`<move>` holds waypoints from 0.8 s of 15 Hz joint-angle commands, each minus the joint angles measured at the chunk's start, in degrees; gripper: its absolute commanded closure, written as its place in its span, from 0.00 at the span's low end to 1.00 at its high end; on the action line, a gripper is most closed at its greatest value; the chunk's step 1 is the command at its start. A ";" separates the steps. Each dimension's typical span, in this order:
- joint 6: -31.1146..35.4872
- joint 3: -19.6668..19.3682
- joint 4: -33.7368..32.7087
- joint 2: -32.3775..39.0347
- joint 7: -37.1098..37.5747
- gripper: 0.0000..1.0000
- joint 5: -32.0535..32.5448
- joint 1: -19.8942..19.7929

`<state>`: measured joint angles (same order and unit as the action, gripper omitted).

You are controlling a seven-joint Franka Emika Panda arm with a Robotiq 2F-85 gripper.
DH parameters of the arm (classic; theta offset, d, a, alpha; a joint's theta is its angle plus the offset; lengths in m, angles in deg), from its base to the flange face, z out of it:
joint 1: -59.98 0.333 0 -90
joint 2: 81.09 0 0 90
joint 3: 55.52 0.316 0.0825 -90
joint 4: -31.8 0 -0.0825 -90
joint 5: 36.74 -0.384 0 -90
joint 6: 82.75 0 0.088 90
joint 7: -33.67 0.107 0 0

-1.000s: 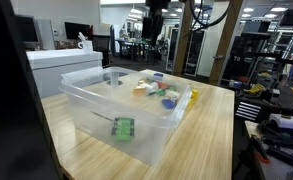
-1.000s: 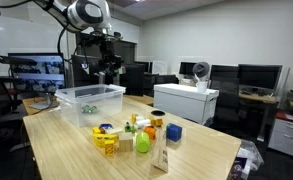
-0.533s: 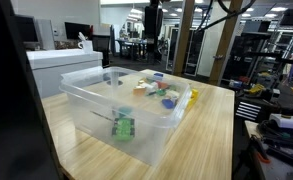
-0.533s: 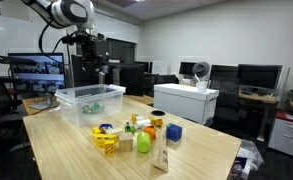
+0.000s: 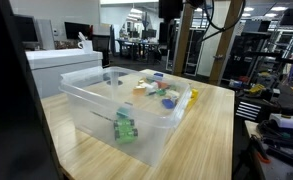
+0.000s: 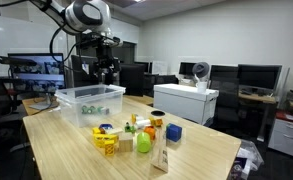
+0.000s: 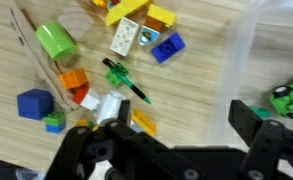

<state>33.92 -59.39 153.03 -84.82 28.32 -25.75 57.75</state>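
Observation:
My gripper (image 7: 181, 115) is open, its two black fingers (image 7: 248, 112) spread wide with nothing between them. It hangs high above the wooden table, just beside the rim of a clear plastic bin (image 7: 244, 40). A green toy (image 7: 289, 97) lies inside that bin, and it shows through the bin wall in an exterior view (image 5: 124, 128). Below and to the left lie loose toys: a green pen (image 7: 126, 80), a green cylinder (image 7: 54, 40), a blue cube (image 7: 33, 103) and a blue brick (image 7: 167, 47). The gripper (image 6: 107, 71) shows above the bin (image 6: 91, 100) in an exterior view.
A cluster of toys (image 6: 136, 135) sits on the table (image 6: 196, 150) beside the bin, also seen behind the bin (image 5: 161, 92). A white box (image 6: 184, 100) stands beyond the table. Desks, monitors and shelving surround the table.
The arm swung to one side. The green toy in the bin now stands in a slightly different pose.

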 commanded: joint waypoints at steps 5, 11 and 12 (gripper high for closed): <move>6.03 -4.41 3.79 6.66 0.58 0.00 6.20 -5.16; 15.14 -5.06 2.59 17.68 0.78 0.00 6.84 -5.34; 16.37 -5.24 1.95 19.42 0.69 0.00 6.98 -5.35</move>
<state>47.41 -64.35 156.85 -69.45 28.40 -20.43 52.71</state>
